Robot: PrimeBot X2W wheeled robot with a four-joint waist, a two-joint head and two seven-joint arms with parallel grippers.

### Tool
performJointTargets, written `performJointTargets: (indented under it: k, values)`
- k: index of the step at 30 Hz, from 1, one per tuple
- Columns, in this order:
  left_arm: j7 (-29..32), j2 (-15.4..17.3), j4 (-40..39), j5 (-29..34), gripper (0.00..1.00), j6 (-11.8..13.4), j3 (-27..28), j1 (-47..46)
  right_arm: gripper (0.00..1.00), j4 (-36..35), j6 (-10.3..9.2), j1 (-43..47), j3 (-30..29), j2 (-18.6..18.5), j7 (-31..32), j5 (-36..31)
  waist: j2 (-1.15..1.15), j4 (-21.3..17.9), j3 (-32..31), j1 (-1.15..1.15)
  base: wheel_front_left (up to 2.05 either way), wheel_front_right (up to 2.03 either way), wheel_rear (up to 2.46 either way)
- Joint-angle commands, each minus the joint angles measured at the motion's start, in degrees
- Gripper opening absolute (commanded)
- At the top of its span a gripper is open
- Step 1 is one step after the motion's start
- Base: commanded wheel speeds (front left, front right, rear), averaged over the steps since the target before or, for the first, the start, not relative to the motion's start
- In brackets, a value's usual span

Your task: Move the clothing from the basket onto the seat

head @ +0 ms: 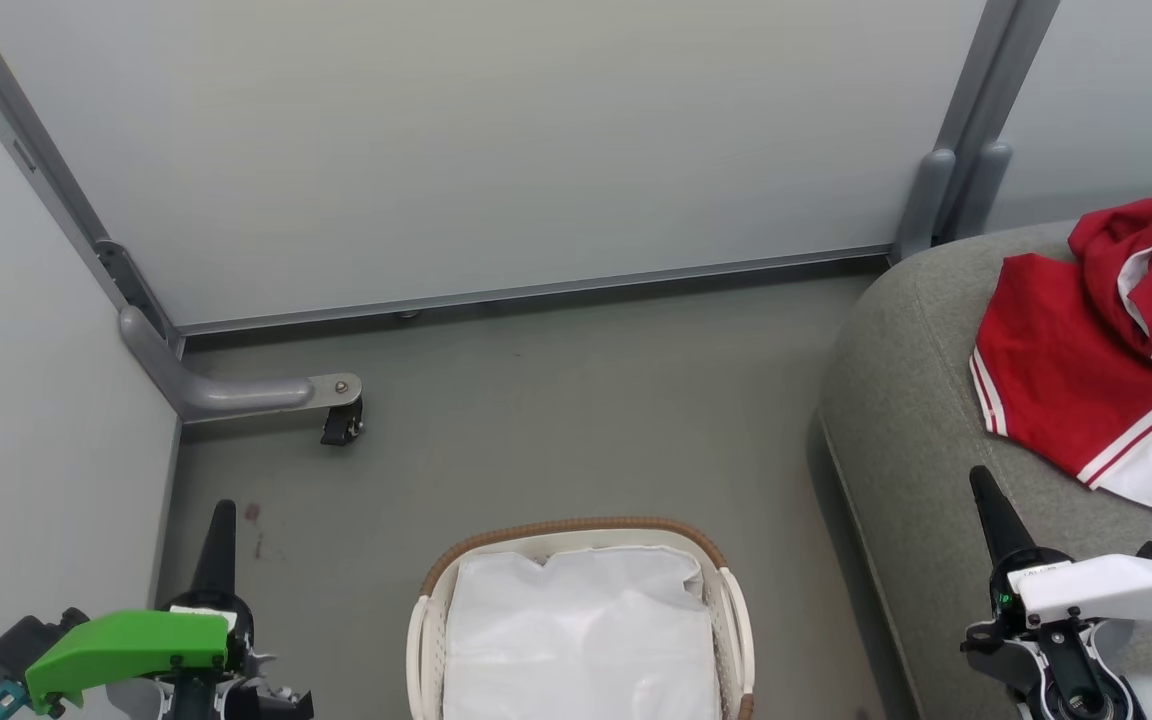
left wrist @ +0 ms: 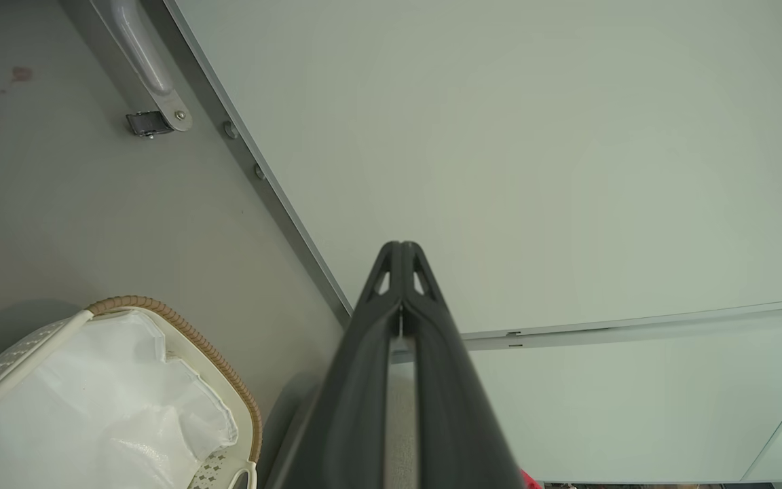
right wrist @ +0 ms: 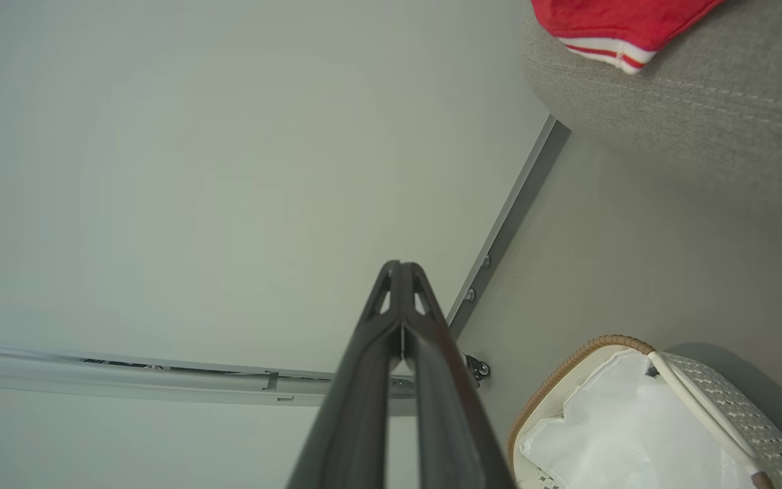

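The red clothing (head: 1106, 350) with white stripes lies crumpled on the grey seat (head: 906, 420) at the right; its edge (right wrist: 608, 27) also shows in the right wrist view. The white basket (head: 731, 600) with a brown rim stands on the floor at bottom centre, holding just its white cloth liner (head: 576, 630). My left gripper (head: 221, 520) is shut and empty at the lower left, left of the basket (left wrist: 194, 339). Over the seat's front, at the lower right, my right gripper (head: 984, 490) is shut and empty, its fingertips (right wrist: 401, 268) pressed together.
Pale partition panels (head: 496, 140) wall the space behind and on the left. A grey metal foot with a dark caster (head: 341, 425) juts onto the floor at the back left. Grey floor (head: 576, 420) lies between basket, seat and panels.
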Motion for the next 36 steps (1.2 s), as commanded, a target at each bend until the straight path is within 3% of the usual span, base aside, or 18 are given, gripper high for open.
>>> performJointTargets:
  k: [1,36]
  values:
    - [0.4,0.3,-0.6,-1.2,0.00,-0.2,0.5,-1.5,0.00,-0.6,-0.02,-0.9,-0.3,-0.3,0.3,1.5,0.00,0.0,0.0,0.00,0.00,0.00,0.00]
    - [4.3,0.3,-2.2,-14.7,0.00,-0.6,2.7,-2.3,0.00,-1.8,-0.04,-0.8,-1.4,-0.5,4.3,16.7,0.00,-0.4,0.2,0.00,0.00,0.00,0.00]
